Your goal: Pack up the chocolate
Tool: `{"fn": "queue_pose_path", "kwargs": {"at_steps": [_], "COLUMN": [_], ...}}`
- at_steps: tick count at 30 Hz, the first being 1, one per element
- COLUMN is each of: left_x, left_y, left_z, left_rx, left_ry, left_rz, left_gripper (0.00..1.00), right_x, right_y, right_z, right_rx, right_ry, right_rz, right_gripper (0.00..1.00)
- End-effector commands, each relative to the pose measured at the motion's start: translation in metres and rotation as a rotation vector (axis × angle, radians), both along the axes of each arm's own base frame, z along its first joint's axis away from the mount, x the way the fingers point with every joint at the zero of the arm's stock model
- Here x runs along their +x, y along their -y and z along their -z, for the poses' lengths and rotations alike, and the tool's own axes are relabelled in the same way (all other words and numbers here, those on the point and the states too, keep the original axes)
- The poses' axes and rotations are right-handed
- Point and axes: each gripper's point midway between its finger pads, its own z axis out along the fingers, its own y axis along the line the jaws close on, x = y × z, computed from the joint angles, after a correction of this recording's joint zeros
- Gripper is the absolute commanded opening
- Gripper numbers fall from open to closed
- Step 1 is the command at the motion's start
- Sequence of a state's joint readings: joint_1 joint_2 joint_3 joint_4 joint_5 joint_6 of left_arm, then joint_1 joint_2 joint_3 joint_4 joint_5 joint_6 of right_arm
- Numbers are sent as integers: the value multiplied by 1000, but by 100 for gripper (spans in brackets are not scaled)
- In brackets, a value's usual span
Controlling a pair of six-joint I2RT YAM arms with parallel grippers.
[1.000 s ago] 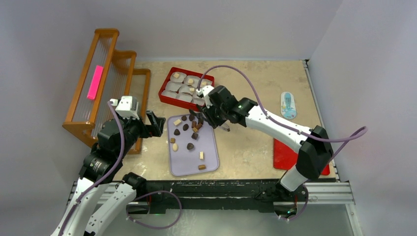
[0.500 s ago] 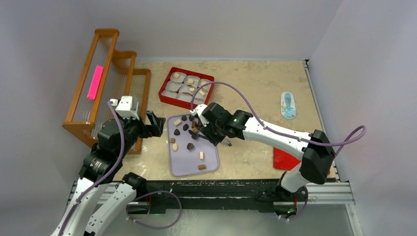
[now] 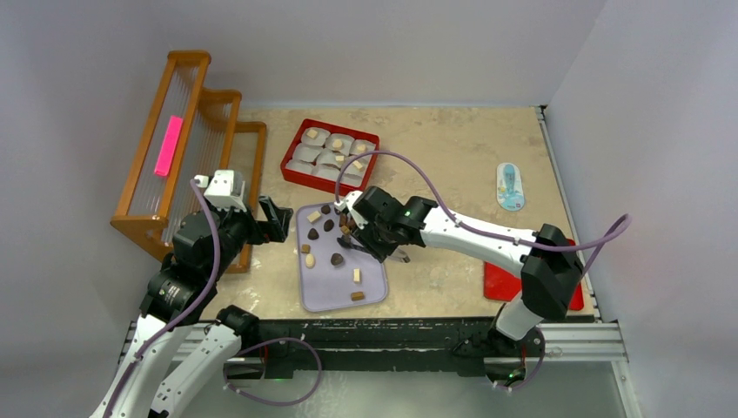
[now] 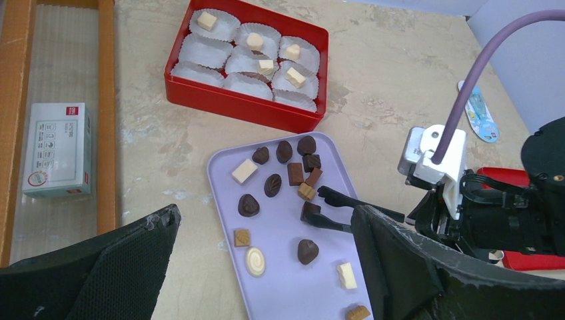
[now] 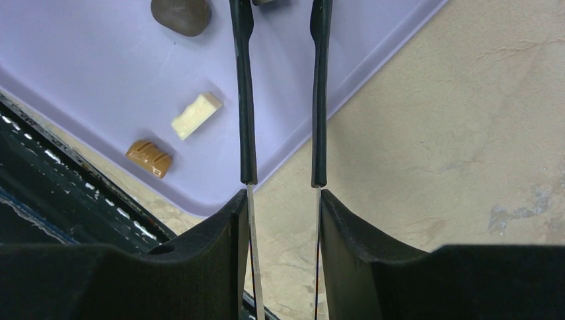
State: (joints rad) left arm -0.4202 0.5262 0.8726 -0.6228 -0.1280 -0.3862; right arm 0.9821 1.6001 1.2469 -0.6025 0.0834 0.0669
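Moved since a second ago: right gripper (image 3: 383,240) has swung from the far side of the lavender tray (image 3: 331,292), by the red box (image 3: 297,171), to above the tray's right half; the left arm has not shifted.
Right gripper: its fingers (image 5: 220,240) are clamped on the two handles of the black tongs (image 5: 246,100), pressing them partway together.
Tongs tips: over the tray's middle, reaching in from its right edge, at a dark block (image 4: 310,210); I cannot tell whether the block is pinched.
Left gripper (image 3: 277,219): spread wide, grasping nothing, hanging just off the tray's far-left corner.
Chocolate (image 4: 273,185): over a dozen loose pieces on the tray, dark, light brown and cream, crowded toward its far end and thinner toward the near end.
Near end of tray: a cream block (image 5: 195,115) and a caramel ridged piece (image 5: 149,157) close to the near-right edge.
Packed pieces: five cream blocks, one of them (image 4: 207,20), each in a white paper cup (image 4: 195,74) inside the red box, which sits just beyond the tray's far edge; the other cups hold nothing.
Wooden rack (image 3: 187,131): left of the tray, carrying a pink strip (image 3: 168,145) and a small white carton (image 4: 56,148).
Red lid (image 3: 498,280): well right of the tray, partly under the right arm.
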Motion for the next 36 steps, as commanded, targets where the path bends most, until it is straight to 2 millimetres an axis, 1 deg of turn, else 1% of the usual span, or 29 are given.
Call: {"fn": "queue_pose_path", "kwargs": {"at_steps": [1, 6, 9, 14, 17, 20, 24, 26, 29, 31, 34, 35, 36], "left_x": [1, 2, 2, 2, 2, 3, 4, 5, 8, 10, 13, 14, 15], "left_y": [0, 1, 0, 0, 0, -1, -2, -2, -3, -3, -2, -2, -2], "left_z": [-9, -9, -9, -9, -9, -7, -7, -7, -4, -2, 1, 2, 4], "left_rx": [-25, -25, -24, -23, -23, -18, -18, -16, -7, -2, 6, 7, 10], "left_ry": [29, 28, 28, 26, 25, 20, 20, 19, 9, 1, -10, -14, -20], "left_rz": [-8, -8, -10, -11, -13, -20, -26, -30, -40, -46, -50, -50, -51], "left_gripper": [100, 100, 100, 100, 100, 100, 100, 100, 100, 100, 100, 100, 100], "right_x": [-3, -3, -4, -4, -4, -3, 2, 13, 35, 57, 95, 108, 120], "right_y": [-3, -7, -9, -12, -15, -15, -18, -24, -32, -35, -34, -33, -34], "right_z": [-2, 2, 3, -3, -12, -24, -46, -62, -84, -96, -113, -115, -122], "right_rx": [-3, -6, -2, 20, 57, 82, 110, 144, 177, 192, 221, 228, 244], "right_ry": [-13, -15, -18, -10, 4, 24, 55, 111, 160, 196, 233, 241, 260], "right_rz": [-17, -26, -30, -38, -46, -32, -34, -42, -30, -12, 43, 59, 71], "right_gripper": [42, 41, 37, 25, 18, 18, 15, 15, 14, 14, 14, 14, 14]}}
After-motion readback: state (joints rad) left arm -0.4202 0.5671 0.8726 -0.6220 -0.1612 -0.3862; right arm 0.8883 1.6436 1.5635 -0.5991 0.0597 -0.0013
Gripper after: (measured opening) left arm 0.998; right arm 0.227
